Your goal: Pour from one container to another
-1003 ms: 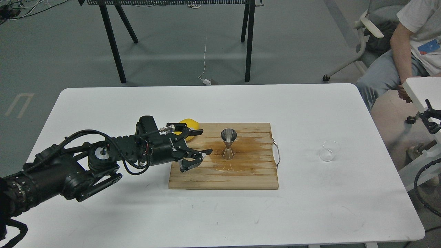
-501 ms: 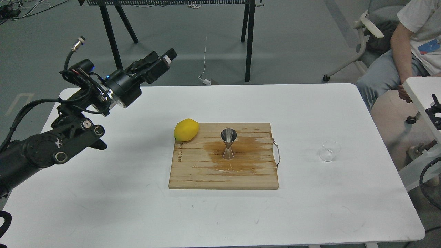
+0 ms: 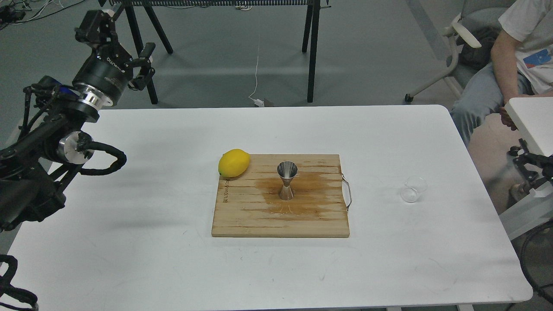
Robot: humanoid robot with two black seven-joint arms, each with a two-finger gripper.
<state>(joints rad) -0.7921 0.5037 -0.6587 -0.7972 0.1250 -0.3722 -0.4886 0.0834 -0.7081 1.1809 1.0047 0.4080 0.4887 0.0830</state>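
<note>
The small clear glass cup (image 3: pixel 412 189) stands alone on the white table (image 3: pixel 151 242), to the right of the wooden board (image 3: pixel 242 216). It looks empty. The steel jigger (image 3: pixel 287 180) stands upright in the middle of the board, on a dark wet stain. My left gripper (image 3: pixel 121 45) is raised high beyond the table's far left corner, far from both; its fingers are spread with nothing between them. Only a small dark piece of my right gripper (image 3: pixel 528 163) shows at the right edge, off the table and to the right of the cup.
A yellow lemon (image 3: pixel 233 163) rests at the board's far left corner. The board has a metal handle (image 3: pixel 348 192) on its right side. A seated person (image 3: pixel 514 65) is at the far right. The legs of a black table (image 3: pixel 313 52) stand behind.
My left arm pulled back from beside the lemon and jigger, swung up and left, and now holds its gripper high above the table's far left corner. The right gripper shifted slightly at the edge.
</note>
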